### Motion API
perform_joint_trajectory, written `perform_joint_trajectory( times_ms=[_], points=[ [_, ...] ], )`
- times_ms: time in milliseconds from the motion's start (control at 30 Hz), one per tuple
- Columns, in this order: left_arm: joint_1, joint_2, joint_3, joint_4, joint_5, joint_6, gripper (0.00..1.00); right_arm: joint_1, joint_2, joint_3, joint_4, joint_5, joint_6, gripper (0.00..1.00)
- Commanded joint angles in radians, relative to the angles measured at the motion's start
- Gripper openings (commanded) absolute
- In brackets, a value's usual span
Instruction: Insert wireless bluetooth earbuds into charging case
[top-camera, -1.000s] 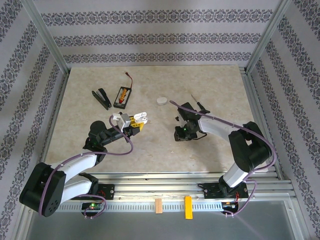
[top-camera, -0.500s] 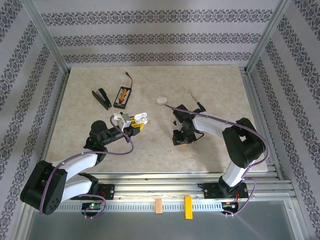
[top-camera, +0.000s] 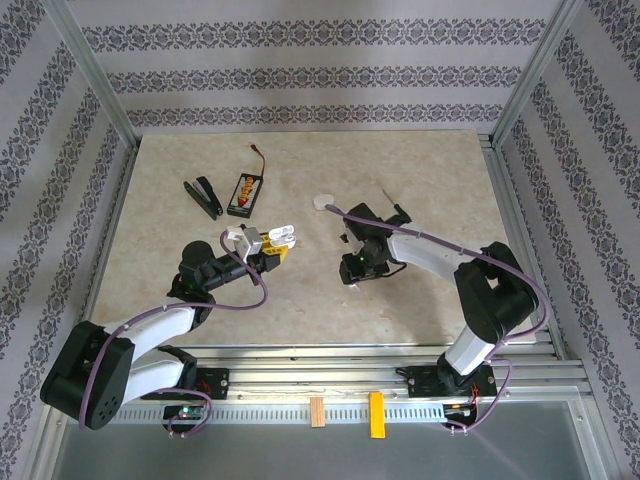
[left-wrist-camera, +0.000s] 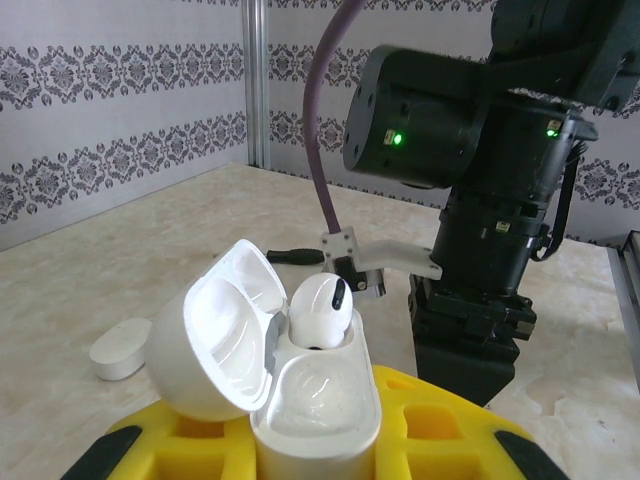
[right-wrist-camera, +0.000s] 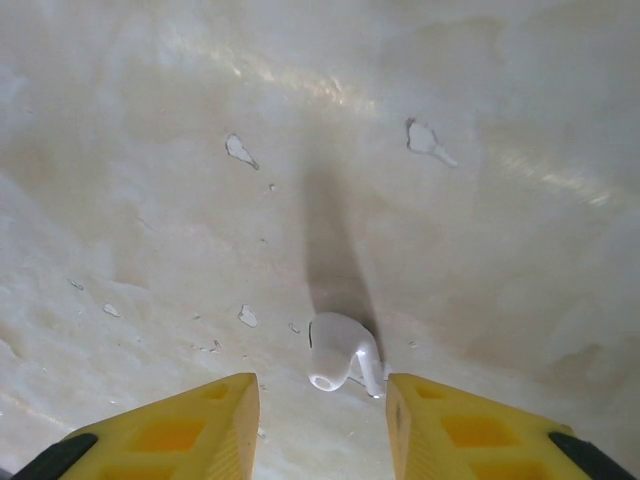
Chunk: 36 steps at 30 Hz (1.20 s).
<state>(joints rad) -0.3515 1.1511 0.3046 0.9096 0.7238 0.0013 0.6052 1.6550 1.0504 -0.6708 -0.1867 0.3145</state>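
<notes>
My left gripper (top-camera: 272, 243) is shut on a white charging case (left-wrist-camera: 315, 400), held upright between its yellow fingers (left-wrist-camera: 450, 430). The lid (left-wrist-camera: 215, 345) stands open to the left. One white earbud (left-wrist-camera: 320, 310) sits in the far socket and the near socket is empty. A second earbud (right-wrist-camera: 338, 352) lies on the table, with its stem pointing to the lower right. My right gripper (right-wrist-camera: 322, 420) hangs open just above it, one yellow finger on each side and neither touching. In the top view the right gripper (top-camera: 355, 268) points down at mid-table, right of the case (top-camera: 286, 234).
A round white disc lies behind the right gripper. At the back left lie a black clip (top-camera: 203, 196) and a battery holder (top-camera: 244, 192). A screwdriver (top-camera: 398, 208) lies at the back right. The right arm (left-wrist-camera: 480, 200) stands close to the right of the held case.
My right gripper has shifted a little to the left over the table. The left gripper and the case have stayed still.
</notes>
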Motion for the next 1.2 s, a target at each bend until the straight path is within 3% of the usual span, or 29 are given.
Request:
perform_joint_trajectory(
  times_ms=[0,167,333,400,733,1167],
  points=[
    [0.003,-0.013,-0.014,0.067,-0.008,0.011,0.03,0.029,0.000,0.040,-0.058,0.106,-0.078,0.38],
    [0.003,-0.078,-0.047,0.018,-0.071,0.002,0.03,0.056,0.091,0.136,-0.171,0.164,-0.069,0.36],
    [0.004,-0.225,-0.116,-0.146,-0.287,0.031,0.03,0.083,0.177,0.219,-0.261,0.179,-0.064,0.35],
    [0.005,-0.269,-0.138,-0.169,-0.318,0.037,0.03,0.091,0.205,0.245,-0.288,0.181,-0.067,0.34],
    [0.005,-0.266,-0.142,-0.161,-0.285,0.031,0.03,0.131,0.365,0.395,-0.439,0.204,-0.112,0.32],
    [0.005,-0.177,-0.124,-0.091,-0.219,0.015,0.04,0.134,0.423,0.446,-0.484,0.235,-0.143,0.29]
  ],
)
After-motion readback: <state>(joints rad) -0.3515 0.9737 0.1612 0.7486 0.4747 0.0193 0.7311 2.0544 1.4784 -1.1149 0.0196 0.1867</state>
